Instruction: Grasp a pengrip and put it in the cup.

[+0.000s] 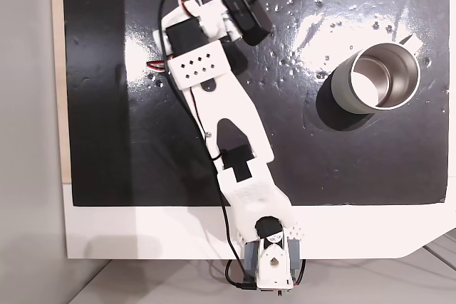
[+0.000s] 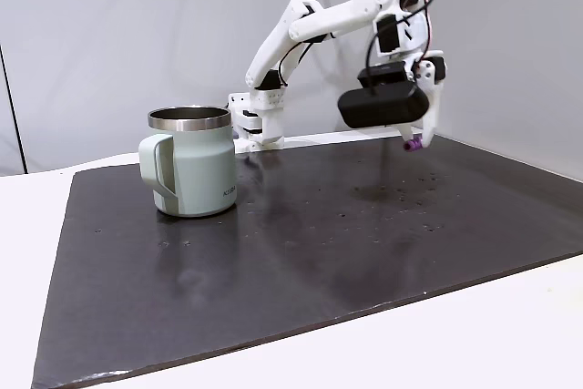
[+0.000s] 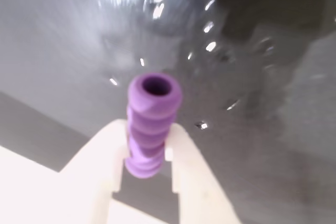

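The white two-finger gripper (image 3: 144,174) pinches the small ribbed light-purple rubber pengrip (image 3: 149,124), held in the air above the black glossy mat (image 2: 319,252), toward its far edge in a fixed view. The round grey steel cup (image 1: 377,76) with a side handle stands upright near the mat's right edge there, its pale inside holding nothing.

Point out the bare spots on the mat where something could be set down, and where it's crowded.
Bare: the mat below the cup in the top-down fixed view, and the strip left of the arm. Crowded: the top middle, under the gripper holding the pengrip above the mat. The cup takes the right corner.
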